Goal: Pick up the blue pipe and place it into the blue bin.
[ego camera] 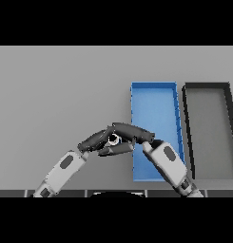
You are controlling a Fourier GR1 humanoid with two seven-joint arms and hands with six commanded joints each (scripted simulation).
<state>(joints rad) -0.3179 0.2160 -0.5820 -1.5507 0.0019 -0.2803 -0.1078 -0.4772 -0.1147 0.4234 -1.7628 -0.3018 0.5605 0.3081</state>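
The right hand reaches leftward from the lower right of the grey table, its dark fingers stretched nearly flat and meeting the left hand, which comes in from the lower left. The two hands overlap just beside the near left edge of the blue bin. Between them a small pale, bluish round shape shows, most likely one end of the blue pipe; the rest of it is hidden by fingers. The right hand's fingers appear to curl round it from above, while the left hand's fingers hold it from beneath, handing it to the right hand. Because only that end shows, the pipe's long axis cannot be read with confidence; the round face suggests it points roughly toward the viewer. The step in hand looks like securing the grasp. The next move calls for lifting and carrying the pipe a short way right, over the bin's wall. Farther right, just beside the blue bin, sits a dark grey bin.
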